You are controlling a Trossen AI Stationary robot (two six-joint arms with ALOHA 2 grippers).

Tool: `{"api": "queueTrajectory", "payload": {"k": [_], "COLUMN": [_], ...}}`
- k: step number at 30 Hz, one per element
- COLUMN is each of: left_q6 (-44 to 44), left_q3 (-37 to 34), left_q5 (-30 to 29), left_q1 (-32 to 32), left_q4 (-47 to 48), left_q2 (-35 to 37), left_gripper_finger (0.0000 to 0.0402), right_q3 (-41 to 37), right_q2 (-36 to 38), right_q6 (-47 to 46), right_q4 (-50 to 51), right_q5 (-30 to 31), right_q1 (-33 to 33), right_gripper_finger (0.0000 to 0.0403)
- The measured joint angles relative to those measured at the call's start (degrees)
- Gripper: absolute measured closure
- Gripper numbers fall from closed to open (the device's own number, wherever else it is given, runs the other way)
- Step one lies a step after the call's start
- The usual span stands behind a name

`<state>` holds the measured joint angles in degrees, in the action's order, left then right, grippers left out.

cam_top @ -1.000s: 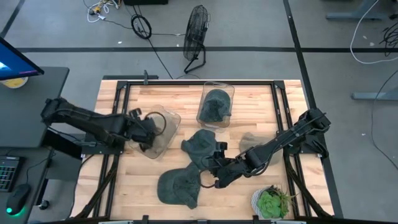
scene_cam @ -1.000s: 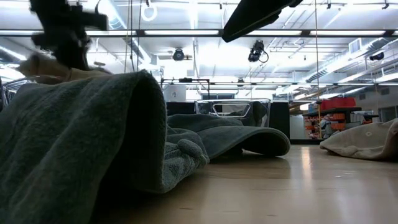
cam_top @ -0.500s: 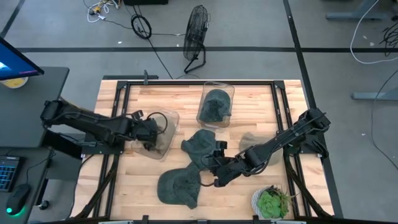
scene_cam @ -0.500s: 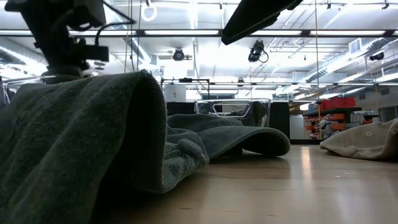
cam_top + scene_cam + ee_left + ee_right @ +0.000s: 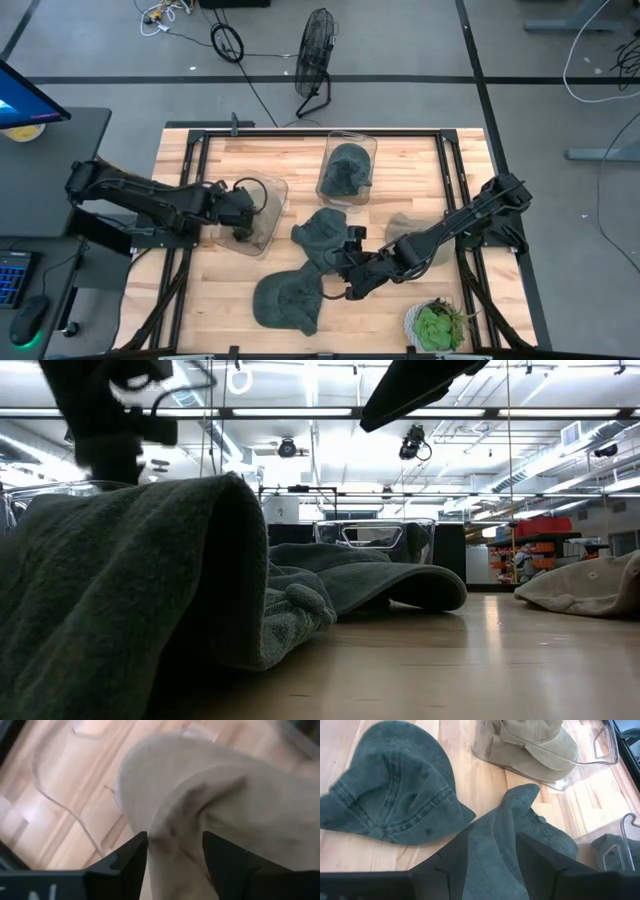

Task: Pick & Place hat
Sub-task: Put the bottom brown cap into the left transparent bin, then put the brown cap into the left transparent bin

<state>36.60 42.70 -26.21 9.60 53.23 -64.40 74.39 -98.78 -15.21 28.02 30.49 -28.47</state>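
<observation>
Spanning wooden table (image 5: 420, 165); fan (image 5: 314, 60), seemingly cables (image 5: 230, 42) on floor.

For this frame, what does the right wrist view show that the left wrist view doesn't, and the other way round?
Only the right wrist view shows the green hats: one lying flat, and another just beyond the right gripper, whose fingers stand open. It also shows the clear bin from outside, tan hats inside.

Only the left wrist view shows, close up, the left gripper with open fingers either side of a tan hat.

Both show tan hat fabric, the wooden table and clear plastic edges.
</observation>
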Motion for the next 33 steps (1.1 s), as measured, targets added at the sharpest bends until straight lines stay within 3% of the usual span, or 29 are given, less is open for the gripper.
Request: {"api": "queueTrajectory", "payload": {"k": [5,9,15,20,24,29,33], "left_q6": [1.95,4.55,1.67,0.04,0.20,0.20,0.18], "left_q3": [9.83,14.74,15.01,14.97,14.94,14.94,14.94], "left_q5": [-0.05,-0.17,-0.25,-0.12,-0.18,-0.14,-0.12], "left_q1": [1.12,2.79,4.77,5.21,5.17,5.19,5.17], "left_q4": [5.24,0.62,-13.11,-15.26,-14.76,-14.77,-14.56], "left_q2": [0.02,0.03,-0.50,-3.16,-5.88,-9.02,-10.79], "left_gripper_finger": [0.0210,0.0216,0.0218,0.0218,0.0218,0.0218,0.0218], "right_q3": [2.12,3.24,1.60,-2.50,-7.62,-15.71,-20.59], "right_q2": [2.25,3.32,3.54,3.54,3.54,3.51,3.51], "right_q6": [-1.74,-4.33,-21.83,-38.47,-51.10,-54.35,-57.58], "right_q4": [8.34,21.81,43.79,55.49,55.13,47.63,47.36], "right_q5": [-0.07,-0.67,-9.91,-14.18,-17.18,-24.45,-25.04], "right_q1": [-0.02,0.82,5.30,9.17,11.47,12.07,12.09], "right_gripper_finger": [0.0237,0.0237,0.0236,0.0236,0.0236,0.0236,0.0236]}}
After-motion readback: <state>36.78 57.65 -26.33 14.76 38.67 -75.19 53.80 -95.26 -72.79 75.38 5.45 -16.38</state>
